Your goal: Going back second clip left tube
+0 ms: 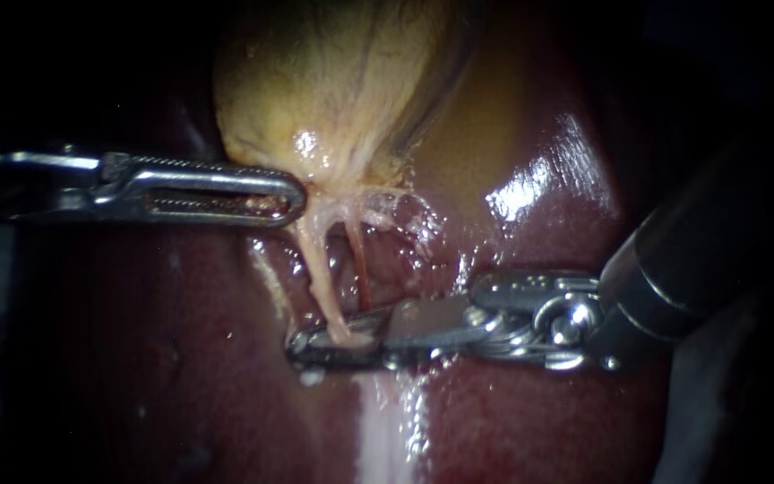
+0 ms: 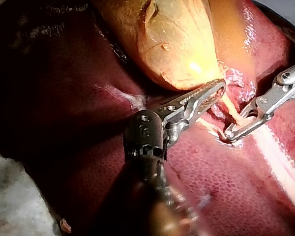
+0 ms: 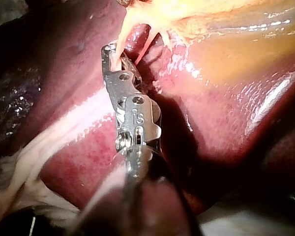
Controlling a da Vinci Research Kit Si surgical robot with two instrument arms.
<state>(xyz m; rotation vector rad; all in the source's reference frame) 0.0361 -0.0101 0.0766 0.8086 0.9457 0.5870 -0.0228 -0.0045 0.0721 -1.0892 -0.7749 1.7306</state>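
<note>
jaws of right instrument [image 1: 335, 344] clasp left tube [image 1: 319, 280].

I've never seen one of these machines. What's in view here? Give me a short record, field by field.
organs: yellowish gallbladder lying on the dark red liver
tubes: two run from the gallbladder's narrow end, a pale left tube and a thin reddish right tube
left instrument: tip against the gallbladder's narrow end
right instrument: tip around the far end of the left tube
contact between instruments: none, they are apart
</note>
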